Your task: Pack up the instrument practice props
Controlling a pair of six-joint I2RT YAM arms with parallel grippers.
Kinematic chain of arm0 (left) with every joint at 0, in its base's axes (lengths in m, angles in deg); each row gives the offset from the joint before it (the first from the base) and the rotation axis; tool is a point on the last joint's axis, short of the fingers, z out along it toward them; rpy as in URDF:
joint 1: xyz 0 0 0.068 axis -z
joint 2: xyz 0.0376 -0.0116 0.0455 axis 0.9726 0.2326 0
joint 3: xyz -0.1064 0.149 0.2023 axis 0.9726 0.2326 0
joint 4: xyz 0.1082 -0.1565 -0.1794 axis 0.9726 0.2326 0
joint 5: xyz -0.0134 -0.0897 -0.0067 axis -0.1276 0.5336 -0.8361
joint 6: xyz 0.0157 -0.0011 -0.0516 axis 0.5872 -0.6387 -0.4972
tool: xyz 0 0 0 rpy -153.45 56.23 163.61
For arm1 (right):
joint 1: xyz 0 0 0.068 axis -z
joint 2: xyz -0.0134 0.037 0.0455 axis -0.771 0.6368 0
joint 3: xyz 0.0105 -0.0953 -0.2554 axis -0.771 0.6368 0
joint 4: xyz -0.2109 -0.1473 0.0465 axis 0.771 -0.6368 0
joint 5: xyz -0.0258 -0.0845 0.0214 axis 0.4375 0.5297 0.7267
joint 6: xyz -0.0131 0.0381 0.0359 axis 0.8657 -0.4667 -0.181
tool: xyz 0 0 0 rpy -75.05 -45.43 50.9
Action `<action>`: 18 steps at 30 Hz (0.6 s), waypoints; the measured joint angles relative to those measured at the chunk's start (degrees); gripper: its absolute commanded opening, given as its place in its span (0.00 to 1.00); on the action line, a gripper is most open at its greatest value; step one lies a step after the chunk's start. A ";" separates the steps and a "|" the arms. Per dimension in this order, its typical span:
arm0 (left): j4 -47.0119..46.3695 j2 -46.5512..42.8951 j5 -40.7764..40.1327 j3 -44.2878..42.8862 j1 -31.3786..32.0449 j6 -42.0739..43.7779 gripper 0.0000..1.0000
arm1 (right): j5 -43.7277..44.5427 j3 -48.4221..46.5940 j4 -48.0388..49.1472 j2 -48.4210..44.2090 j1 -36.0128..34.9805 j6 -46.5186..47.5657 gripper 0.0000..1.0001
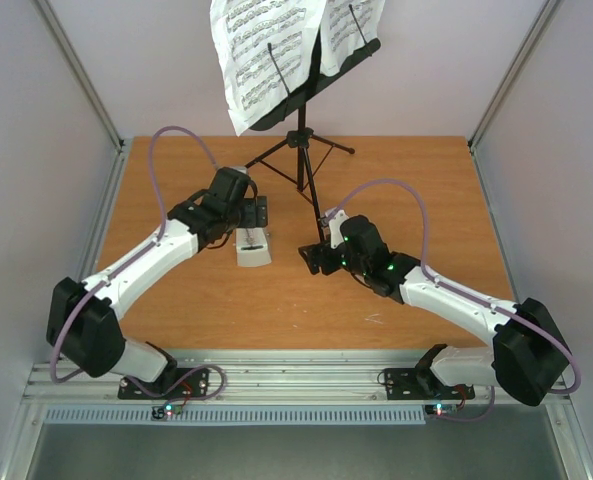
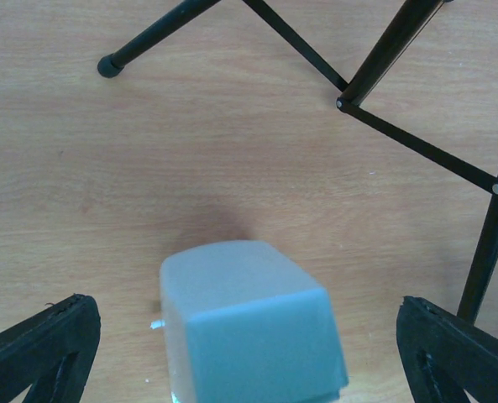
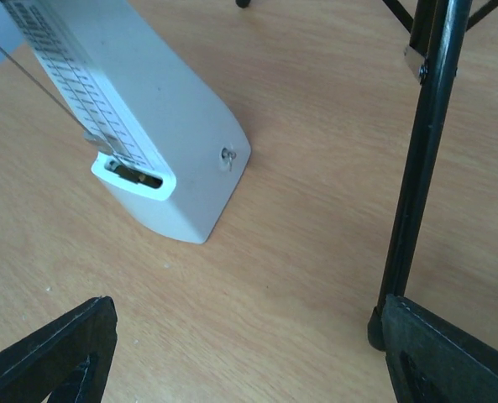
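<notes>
L gripper (image 2: 247, 336) wide, straddling metronome (image 3: 181, 126), 7 o'clock of stand (image 1: 300, 160). R gripper (image 3: 244, 336) wide, empty, 3 o'clock of it. Metronome prob light, rigid, slick, tapered: pinch low on flanks.

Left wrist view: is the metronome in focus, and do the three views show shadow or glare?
Left wrist view: the metronome is close to the lens and soft-edged, with a faint shadow on the table behind it. Right wrist view: its scale is fairly sharp, no glare. Top view: even light, the pages bright but their notes visible.
</notes>
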 measured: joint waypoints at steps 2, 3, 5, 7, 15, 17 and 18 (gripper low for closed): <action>-0.02 1.14 -0.11 -0.85 0.17 0.00 0.91 | 0.11 0.39 -0.02 0.00 0.00 -0.22 0.87; -0.04 1.77 -0.26 -1.25 0.26 0.13 0.89 | 0.17 0.57 -0.13 0.00 0.00 -0.26 0.87; -0.04 2.67 -0.72 -1.60 0.39 0.00 0.83 | 0.28 0.76 -0.46 0.00 0.00 -0.39 0.87; -0.02 3.65 -1.22 -1.99 0.48 -0.02 0.79 | 0.37 0.94 -0.57 0.00 0.00 -0.44 0.87; 0.46 5.51 -3.30 -3.17 1.14 0.24 0.60 | 0.74 1.33 -0.81 0.00 0.00 -0.46 0.87; 0.57 5.64 -3.45 -3.21 1.20 0.22 0.56 | 0.79 1.33 -0.81 0.00 0.00 -0.44 0.87; 0.63 5.70 -3.56 -3.28 1.18 0.09 0.54 | 0.83 1.33 -0.81 0.00 0.00 -0.44 0.87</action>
